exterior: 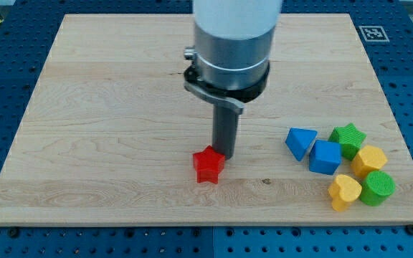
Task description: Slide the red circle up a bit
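- My tip (226, 153) is down at board level, just beside the red star block (209, 165), at its far-right corner; looks touching or nearly so, can't tell for sure.
- No claw on this rig, so nothing opens or closes & nothing is held. Only a straight dark rod under a grey cylindrical arm body (233, 43), which comes down from the view's top.
- Task names a red circle; the only red block visible is star-shaped. It sits a bit left of board centre, toward the near edge, well apart from every other block.
- Wooden board (106, 107) lies on a blue perforated table; left half & far part show no blocks.
- Cluster of six at the right, near side:
- Blue triangle-ish block (301, 142), leftmost of the group.
- Blue cube-like block (325, 157), just right of it, touching or nearly.
- Green star block (348, 138), farthest of the group.
- Yellow block (370, 160), shape approx hexagonal, just nearer than the green star.
- Yellow heart block (344, 191), nearest of the group.
- Green round block (377, 188), right beside the heart.
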You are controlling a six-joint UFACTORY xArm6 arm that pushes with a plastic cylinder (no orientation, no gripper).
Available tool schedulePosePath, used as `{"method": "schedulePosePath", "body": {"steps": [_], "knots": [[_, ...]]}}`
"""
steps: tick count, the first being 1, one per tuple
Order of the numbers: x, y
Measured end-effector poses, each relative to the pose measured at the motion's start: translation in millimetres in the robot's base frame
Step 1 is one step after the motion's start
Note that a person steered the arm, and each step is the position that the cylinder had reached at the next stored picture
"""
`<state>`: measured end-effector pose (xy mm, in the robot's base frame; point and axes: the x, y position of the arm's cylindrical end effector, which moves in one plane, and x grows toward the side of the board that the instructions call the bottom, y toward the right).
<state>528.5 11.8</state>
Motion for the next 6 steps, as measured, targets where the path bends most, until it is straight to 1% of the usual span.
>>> {"method": "schedulePosePath", "body": {"steps": [1, 2, 3, 5, 6], "knots": [[2, 1], [19, -7], [19, -26], [-38, -27], [-38, -27]]}}
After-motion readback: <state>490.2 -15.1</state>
